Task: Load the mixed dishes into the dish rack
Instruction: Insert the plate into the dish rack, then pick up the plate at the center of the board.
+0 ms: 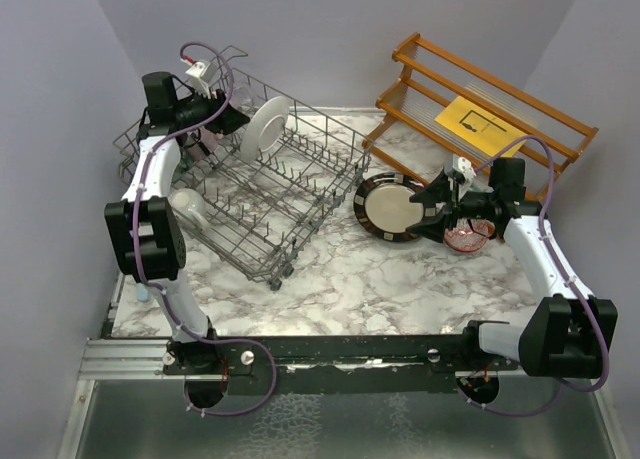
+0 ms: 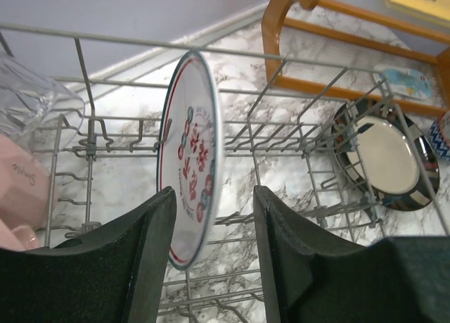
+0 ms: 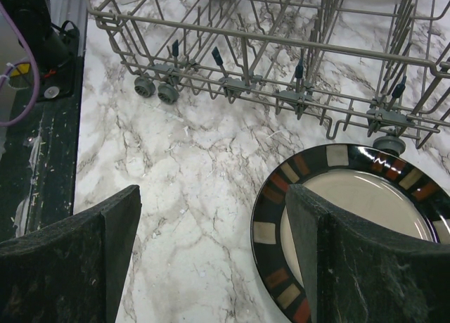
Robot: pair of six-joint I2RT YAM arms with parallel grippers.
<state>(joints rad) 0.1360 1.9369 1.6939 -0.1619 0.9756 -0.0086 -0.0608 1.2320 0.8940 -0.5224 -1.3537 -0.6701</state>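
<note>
Left end effector (image 2: pixel 214 196) parted beside white plate (image 2: pixel 193 147) standing in dish rack (image 2: pixel 105 38); right end effector (image 3: pixel 211 196) spread wide, empty

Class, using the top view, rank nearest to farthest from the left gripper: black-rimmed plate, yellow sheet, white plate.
1. White plate, in the rack, beside the left gripper.
2. Black-rimmed plate, centre-right.
3. Yellow sheet, on the wooden shelf.

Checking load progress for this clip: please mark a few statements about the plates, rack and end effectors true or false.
The white plate stands upright in the dish rack. True.
The black-rimmed plate is inside the rack. False: it is outside, on the table.
The right end effector is shut on a plate. False: it is open, holding nothing.
A yellow sheet lies on the wooden shelf. True.
</note>
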